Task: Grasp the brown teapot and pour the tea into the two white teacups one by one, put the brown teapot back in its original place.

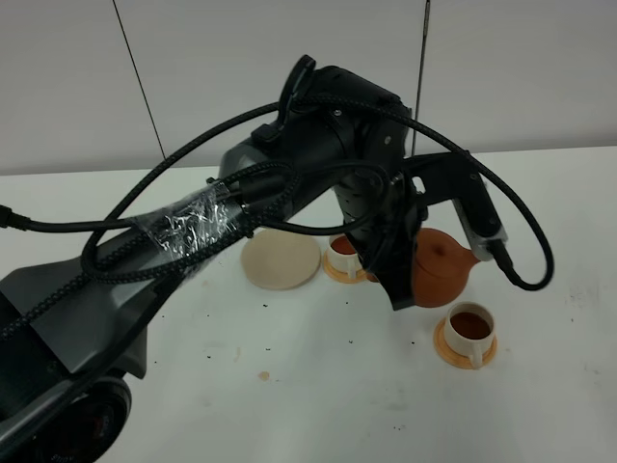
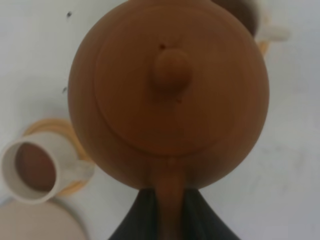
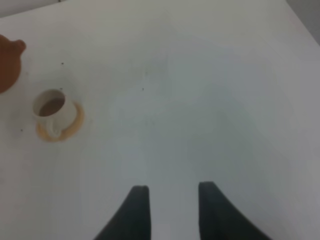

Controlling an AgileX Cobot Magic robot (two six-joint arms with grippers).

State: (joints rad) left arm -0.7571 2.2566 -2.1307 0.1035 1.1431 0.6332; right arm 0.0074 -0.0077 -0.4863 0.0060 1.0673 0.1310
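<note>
In the lower right of the exterior high view, nearest us, we see one white teacup [image 1: 470, 330] on its orange coaster [image 1: 453, 353], dark tea already in it. Just above it, right of centre, we hold the brown teapot [image 1: 439, 267] off the white table [image 1: 308, 386] with our left gripper [image 2: 169, 200]; its jaws are pressed tight on the straight side handle, which lets the pot hang level with the lid knob [image 2: 171, 70] up, so nothing spills between pours. The second teacup [image 1: 342, 251] sits beyond, partly behind the arm, and it too looks filled in the left wrist view. Since both cups seem to hold tea, we judge the pouring done and the return to be the step in hand: the pale beige saucer [image 1: 281, 260] lies bare at frame centre, left of the cups. Our right gripper [image 3: 170, 210] hovers idle over bare table, its jaws parted and pinching nothing, kept clear of the work.
</note>
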